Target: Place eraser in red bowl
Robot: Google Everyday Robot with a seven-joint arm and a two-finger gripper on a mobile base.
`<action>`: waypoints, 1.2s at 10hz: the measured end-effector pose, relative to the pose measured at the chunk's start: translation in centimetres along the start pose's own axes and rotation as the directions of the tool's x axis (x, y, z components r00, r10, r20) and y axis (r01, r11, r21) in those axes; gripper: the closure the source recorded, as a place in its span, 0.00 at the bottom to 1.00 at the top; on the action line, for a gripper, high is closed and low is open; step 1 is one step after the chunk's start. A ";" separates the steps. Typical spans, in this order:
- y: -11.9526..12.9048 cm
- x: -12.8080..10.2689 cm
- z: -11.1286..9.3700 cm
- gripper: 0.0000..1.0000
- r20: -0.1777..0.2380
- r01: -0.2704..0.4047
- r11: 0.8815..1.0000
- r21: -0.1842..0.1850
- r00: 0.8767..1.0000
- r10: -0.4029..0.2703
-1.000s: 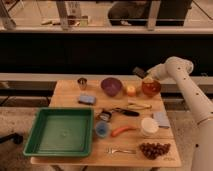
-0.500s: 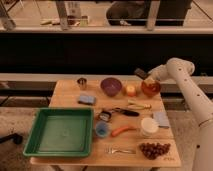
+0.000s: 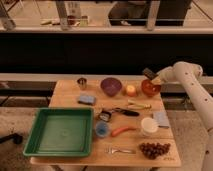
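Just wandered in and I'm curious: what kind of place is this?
Probably a robot test area in an office-like building: a wooden table of mixed kitchen items, a railing behind, and a robot arm's claw above the red bowl.

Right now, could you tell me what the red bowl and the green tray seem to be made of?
The red bowl, under the gripper: likely glazed ceramic or plastic, going by its gloss. The green tray: probably plastic, uniform colour, moulded rim.
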 end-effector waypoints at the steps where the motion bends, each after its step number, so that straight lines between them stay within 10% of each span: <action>1: -0.2 0.6 -0.2 0.74 -0.008 -0.009 1.000 0.007 1.000 0.009; 4: 0.3 0.7 -0.1 0.81 -0.008 0.001 1.000 -0.009 1.000 -0.001; 10: 2.0 0.0 0.3 0.23 -0.009 0.042 0.998 -0.040 0.999 -0.042; 12: 2.2 -0.4 0.7 0.20 -0.011 0.045 0.998 -0.044 0.999 -0.045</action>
